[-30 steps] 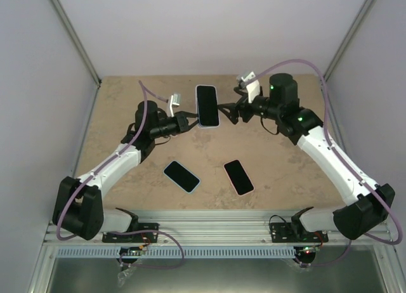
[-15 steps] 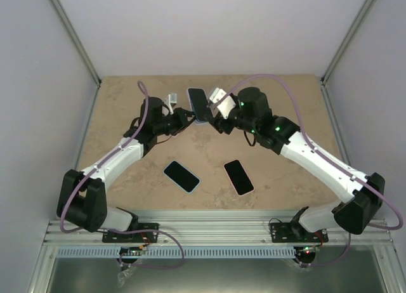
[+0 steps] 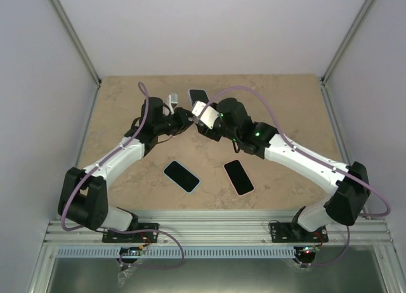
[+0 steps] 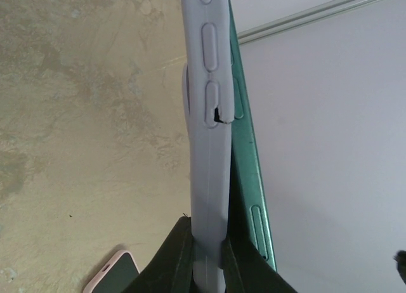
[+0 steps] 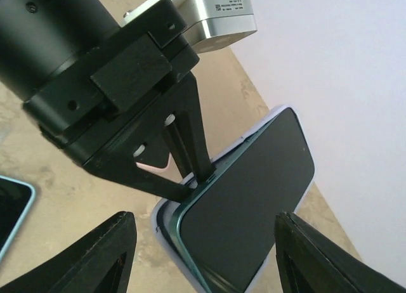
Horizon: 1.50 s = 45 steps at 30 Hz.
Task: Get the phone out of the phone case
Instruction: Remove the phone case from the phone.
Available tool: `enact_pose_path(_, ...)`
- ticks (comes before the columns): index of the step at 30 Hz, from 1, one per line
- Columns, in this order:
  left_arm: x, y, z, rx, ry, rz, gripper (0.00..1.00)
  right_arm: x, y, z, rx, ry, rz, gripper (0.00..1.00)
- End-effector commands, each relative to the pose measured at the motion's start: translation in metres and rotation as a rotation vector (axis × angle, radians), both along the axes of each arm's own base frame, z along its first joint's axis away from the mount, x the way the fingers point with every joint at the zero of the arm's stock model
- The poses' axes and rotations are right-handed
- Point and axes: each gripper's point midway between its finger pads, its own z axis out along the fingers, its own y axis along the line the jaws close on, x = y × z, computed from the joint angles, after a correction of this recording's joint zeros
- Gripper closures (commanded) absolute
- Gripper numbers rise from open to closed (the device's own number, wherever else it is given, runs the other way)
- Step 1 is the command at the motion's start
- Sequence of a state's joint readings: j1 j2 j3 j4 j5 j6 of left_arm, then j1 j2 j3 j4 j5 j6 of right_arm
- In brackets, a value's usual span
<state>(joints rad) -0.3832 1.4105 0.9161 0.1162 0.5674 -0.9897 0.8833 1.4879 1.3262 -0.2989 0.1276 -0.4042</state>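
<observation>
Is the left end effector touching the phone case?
Touching. The left wrist view shows the left end effector, its black fingers pressed against both sides of the lavender phone case.

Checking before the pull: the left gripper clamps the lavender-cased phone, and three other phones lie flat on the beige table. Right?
No, two lie flat, not three: top external view shows a blue-cased phone and a pale-cased phone on the beige table. The left gripper does clamp the lavender-cased phone.

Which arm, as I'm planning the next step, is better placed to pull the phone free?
Right. The left gripper is shut on the phone case, while the right gripper, open, nears the phone, already partly out.
</observation>
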Motion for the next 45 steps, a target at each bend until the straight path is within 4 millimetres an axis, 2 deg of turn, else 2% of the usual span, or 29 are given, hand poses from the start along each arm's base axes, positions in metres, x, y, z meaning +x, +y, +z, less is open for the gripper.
enact_pose_path(1, -0.003, -0.004, 0.038, -0.076, -0.111, -0.032, 1.0, 0.01, 0.003, -0.003, -0.028, -0.065, -0.036, 0.4)
enact_pose_path(5, -0.005, -0.004, 0.039, -0.086, -0.109, -0.037, 1.0, 0.015, 0.003, -0.005, -0.046, -0.089, -0.049, 0.43)
enact_pose_path(10, -0.007, -0.005, 0.041, -0.098, -0.114, -0.044, 1.0, 0.016, 0.002, -0.017, -0.078, -0.098, -0.051, 0.46)
enact_pose_path(15, -0.009, -0.005, 0.042, -0.112, -0.114, -0.049, 1.0, 0.02, -0.001, -0.025, -0.103, -0.129, -0.065, 0.46)
enact_pose_path(31, -0.018, -0.008, 0.05, -0.162, -0.129, -0.081, 1.0, 0.035, -0.017, -0.021, -0.178, -0.362, -0.127, 0.49)
enact_pose_path(39, -0.02, -0.009, 0.05, -0.174, -0.127, -0.089, 1.0, 0.036, -0.025, -0.028, -0.252, -0.49, -0.14, 0.65)
enact_pose_path(45, -0.021, -0.009, 0.049, -0.18, -0.124, -0.095, 1.0, 0.039, -0.028, -0.026, -0.277, -0.567, -0.158, 0.78)
